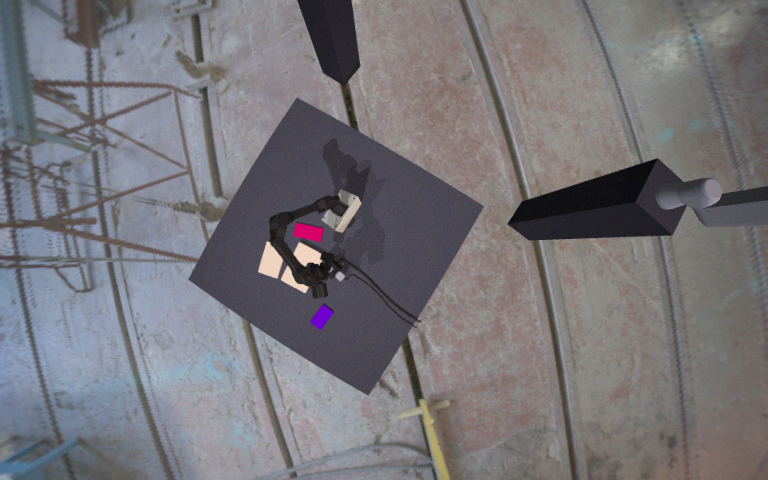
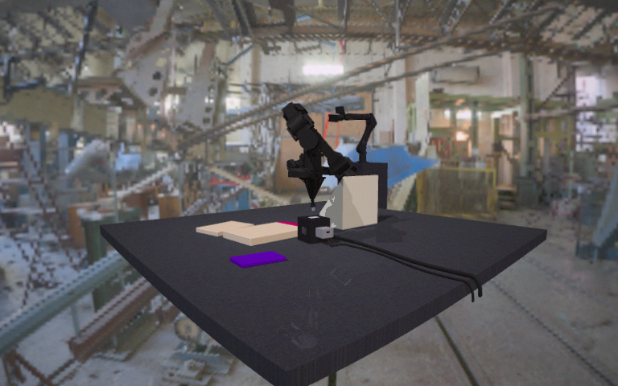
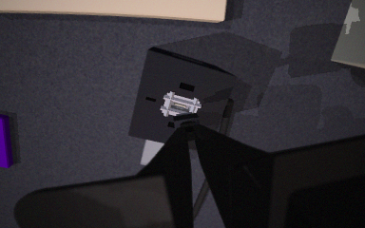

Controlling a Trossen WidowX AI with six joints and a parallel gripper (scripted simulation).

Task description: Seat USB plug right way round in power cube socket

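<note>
The black power cube (image 2: 306, 232) (image 3: 152, 76) stands on the table. The metal-rimmed socket (image 2: 314, 217) (image 3: 170, 96) on its top shows no plug in it. My gripper (image 2: 313, 200) (image 3: 189, 133) points down and is shut on the small black USB plug (image 2: 313, 208) (image 3: 186, 118). The plug's light metal end points down, a short gap above the cube in the exterior view. In the wrist view the fingertips lie just below the socket. Which way round the plug faces cannot be told. The fingertips cover most of its body.
A grey plug (image 1: 339, 276) (image 2: 324, 232) (image 3: 151, 153) sits in the cube's side, with dark cables (image 1: 385, 294) (image 2: 409, 262) running over the table edge. A tall beige box (image 2: 362, 202), beige slabs (image 1: 271, 260) (image 2: 261, 233), a pink block (image 1: 308, 232) and a purple block (image 1: 322, 316) (image 2: 258, 259) are around.
</note>
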